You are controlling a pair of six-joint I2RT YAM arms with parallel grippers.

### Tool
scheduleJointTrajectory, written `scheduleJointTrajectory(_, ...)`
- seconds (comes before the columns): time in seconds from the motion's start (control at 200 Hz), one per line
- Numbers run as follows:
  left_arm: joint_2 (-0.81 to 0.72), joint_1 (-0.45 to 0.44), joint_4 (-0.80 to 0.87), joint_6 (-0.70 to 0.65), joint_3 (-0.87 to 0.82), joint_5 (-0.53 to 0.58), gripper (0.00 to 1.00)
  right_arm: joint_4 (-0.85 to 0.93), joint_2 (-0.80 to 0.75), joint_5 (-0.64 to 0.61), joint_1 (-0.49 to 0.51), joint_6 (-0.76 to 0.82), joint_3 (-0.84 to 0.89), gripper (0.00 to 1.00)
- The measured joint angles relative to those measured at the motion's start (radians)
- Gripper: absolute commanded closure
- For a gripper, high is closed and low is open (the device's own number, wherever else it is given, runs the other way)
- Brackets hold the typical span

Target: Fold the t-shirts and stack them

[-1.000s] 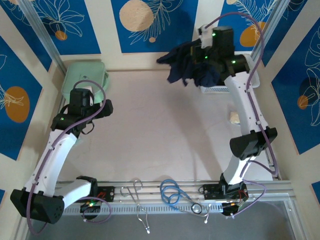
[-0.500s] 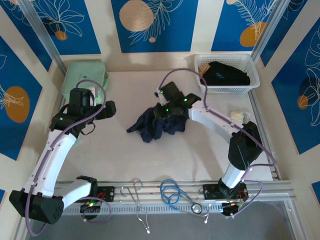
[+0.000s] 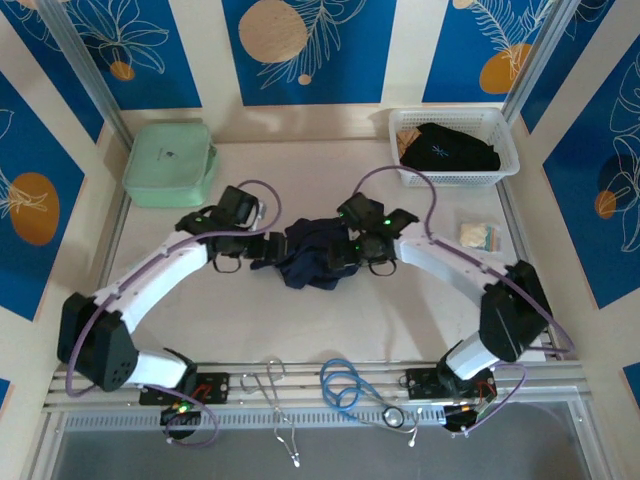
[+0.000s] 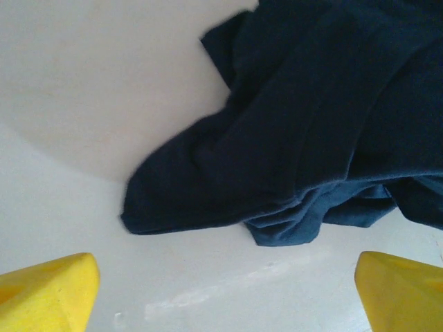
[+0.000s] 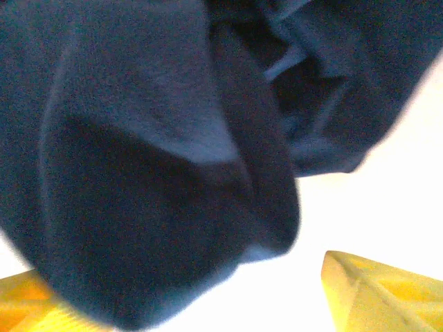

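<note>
A crumpled plain navy t-shirt (image 3: 310, 258) lies in a heap at the middle of the table. My left gripper (image 3: 264, 248) is at its left edge, open, with both yellow fingertips (image 4: 46, 294) wide apart and bare table between them. The shirt's hem (image 4: 291, 159) lies just ahead of it. My right gripper (image 3: 346, 256) sits on the heap's right side, jaws apart. Navy cloth (image 5: 152, 180) hangs close in front of it and covers part of its left finger (image 5: 21, 299). A second black t-shirt (image 3: 448, 148) with a pale blue mark lies in the white basket (image 3: 500, 168).
The white lattice basket stands at the back right corner. A mint-green zip case (image 3: 170, 162) sits at the back left. A small pale packet (image 3: 478, 235) lies near the right edge. Loose cables (image 3: 345, 388) run along the front rail.
The right arm carried the navy shirt from over the basket down to the table's middle and opened its jaws. The left arm swung in from the left to the shirt's edge.
</note>
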State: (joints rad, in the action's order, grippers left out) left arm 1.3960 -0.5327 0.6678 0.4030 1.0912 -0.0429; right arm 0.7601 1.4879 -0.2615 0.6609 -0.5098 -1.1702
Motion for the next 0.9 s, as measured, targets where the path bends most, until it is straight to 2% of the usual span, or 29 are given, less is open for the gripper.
scheduleJointTrajectory(0.15,0.024,-0.087,-0.078,-0.009,-0.050,0.004,0.16,0.039,-0.139,0.050,-0.141,-0.012,0.000,0.25)
scheduleJointTrajectory(0.32,0.032,-0.152,-0.127,-0.080,-0.053,0.093,0.19,0.063,-0.237,0.116,-0.298,-0.015,0.011,0.26)
scheduleJointTrajectory(0.53,0.109,-0.152,-0.158,-0.143,-0.053,0.164,0.24,0.105,-0.275,0.157,-0.367,-0.014,0.023,0.29)
scheduleJointTrajectory(0.61,0.148,-0.152,-0.168,-0.159,-0.052,0.193,0.29,0.109,-0.282,0.171,-0.382,-0.014,0.023,0.29)
scheduleJointTrajectory(0.7,0.189,-0.152,-0.180,-0.180,-0.047,0.232,0.43,0.109,-0.282,0.189,-0.392,-0.014,0.023,0.30)
scheduleJointTrajectory(0.901,0.236,-0.152,-0.204,-0.218,-0.002,0.301,0.87,0.084,-0.224,0.233,-0.395,-0.018,0.023,0.32)
